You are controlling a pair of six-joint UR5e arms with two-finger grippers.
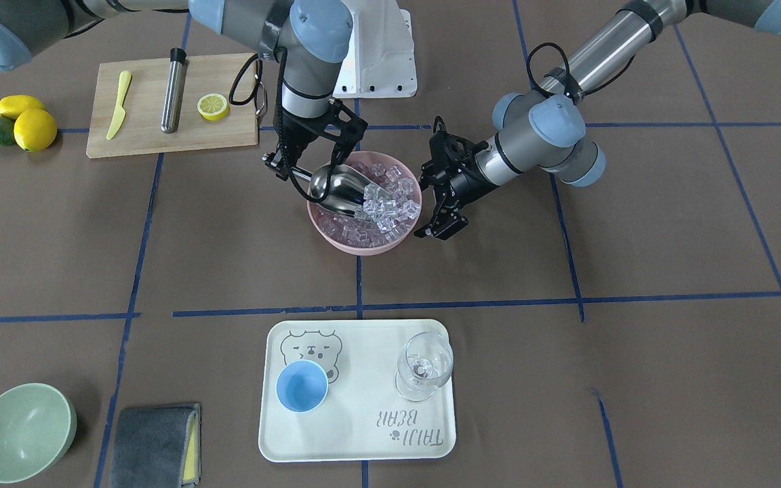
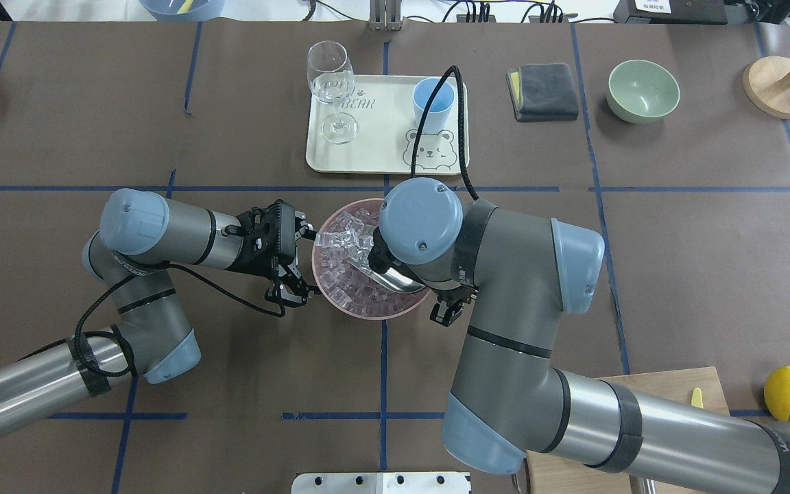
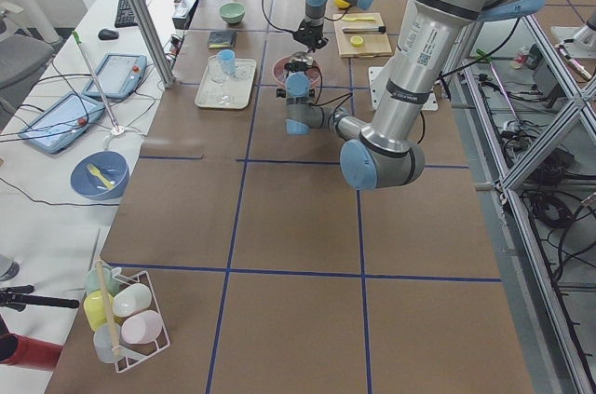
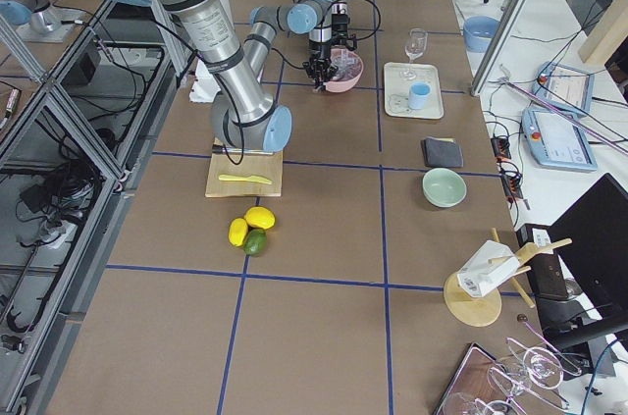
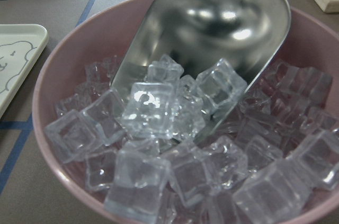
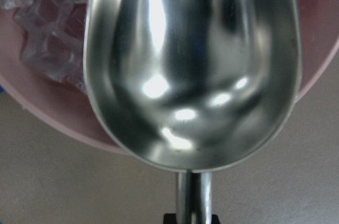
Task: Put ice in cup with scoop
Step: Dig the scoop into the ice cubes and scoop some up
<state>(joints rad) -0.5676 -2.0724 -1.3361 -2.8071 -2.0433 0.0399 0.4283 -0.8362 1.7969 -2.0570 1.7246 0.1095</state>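
Note:
The steel scoop [image 1: 339, 190] lies tilted in the pink bowl [image 1: 356, 245], its blade's front edge pushed into the ice [image 1: 390, 203]. My right gripper [image 1: 287, 168] is shut on the scoop's thin handle at the bowl's robot-side edge. In the left wrist view a few ice cubes [image 5: 159, 113] sit at the mouth of the scoop [image 5: 212, 23]. My left gripper [image 1: 432, 200] is open and empty, just beside the bowl's rim and pointing at it. The light-blue cup [image 1: 302, 385] stands empty on the cream tray [image 1: 363, 434], far from both grippers.
A wine glass [image 1: 423, 366] stands on the tray next to the cup. A cutting board [image 1: 146, 142] holds a yellow knife, a steel cylinder [image 1: 173, 88] and a lemon half. A green bowl [image 1: 21, 430] and a grey cloth [image 1: 153, 446] lie near the front edge.

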